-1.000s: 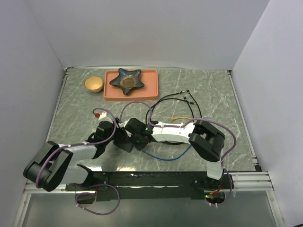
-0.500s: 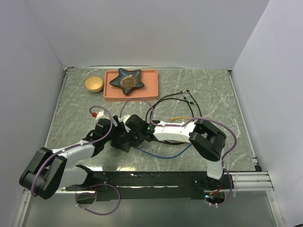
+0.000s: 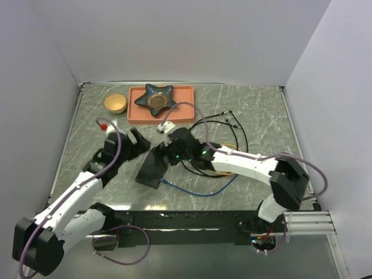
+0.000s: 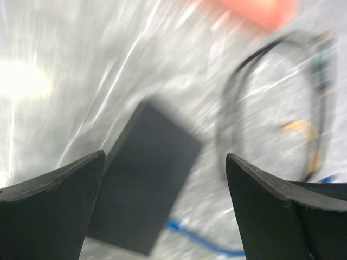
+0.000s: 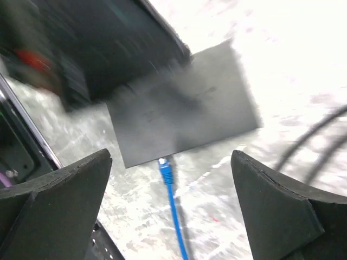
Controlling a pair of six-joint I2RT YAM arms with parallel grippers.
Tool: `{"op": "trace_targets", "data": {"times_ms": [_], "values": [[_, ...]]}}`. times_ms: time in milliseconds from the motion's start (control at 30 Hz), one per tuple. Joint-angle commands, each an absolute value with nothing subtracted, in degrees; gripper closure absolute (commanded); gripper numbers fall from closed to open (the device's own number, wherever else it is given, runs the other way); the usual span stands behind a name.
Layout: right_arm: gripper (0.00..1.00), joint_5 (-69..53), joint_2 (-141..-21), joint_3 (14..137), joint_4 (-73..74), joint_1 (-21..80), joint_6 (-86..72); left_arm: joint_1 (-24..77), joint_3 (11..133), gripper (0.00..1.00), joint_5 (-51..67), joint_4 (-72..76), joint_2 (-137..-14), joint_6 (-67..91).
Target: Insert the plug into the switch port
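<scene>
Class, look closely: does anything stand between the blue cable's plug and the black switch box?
Nothing visible does. The blue plug meets one edge of the switch box; whether it is fully seated cannot be told.

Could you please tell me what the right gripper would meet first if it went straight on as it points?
The right gripper would probably meet the switch port, near the edge where the blue plug lies; blur leaves depth unclear.
</scene>
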State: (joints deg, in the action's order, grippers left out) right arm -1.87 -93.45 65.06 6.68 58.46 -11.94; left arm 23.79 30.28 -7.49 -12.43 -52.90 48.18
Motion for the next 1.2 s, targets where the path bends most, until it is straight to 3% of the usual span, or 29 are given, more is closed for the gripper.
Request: {"op": "trace_targets", "data": {"times_ms": [0, 267, 367, 467, 533, 767, 1167], "values": [[0.01, -0.1, -84.8, 62.8, 6.1, 54.0, -11.7, 22.9, 44.6, 0.03, -11.9, -19.7, -50.9, 41.9], [0.01, 5.4, -74.8, 57.7, 11.7, 46.7, -10.1, 22.5, 62.3, 0.04, -4.1, -19.7, -59.3, 40.1], [0.01, 5.1, -71.9, 53.7, 11.5, 44.0, -11.6, 22.6, 56.5, 0.04, 3.2, -12.9, -60.0, 43.3], [0.02, 2.8, -69.8, 48.6, 10.8, 41.2, -13.2, 22.7, 42.9, 0.04, 8.6, -0.5, -57.4, 46.8], [0.02, 3.9, -69.3, 46.8, 11.9, 41.0, -13.8, 22.6, 39.8, 0.04, 9.1, -0.4, -56.8, 46.7], [0.06, 7.8, -71.3, 44.7, 14.9, 40.6, -15.3, 22.6, 44.4, 0.04, 7.4, -7.5, -56.2, 43.5], [0.24, 4.6, -79.6, 45.1, 14.9, 38.3, -14.9, 22.6, 44.6, 0.04, 5.7, -9.6, -53.9, 42.8]]}}
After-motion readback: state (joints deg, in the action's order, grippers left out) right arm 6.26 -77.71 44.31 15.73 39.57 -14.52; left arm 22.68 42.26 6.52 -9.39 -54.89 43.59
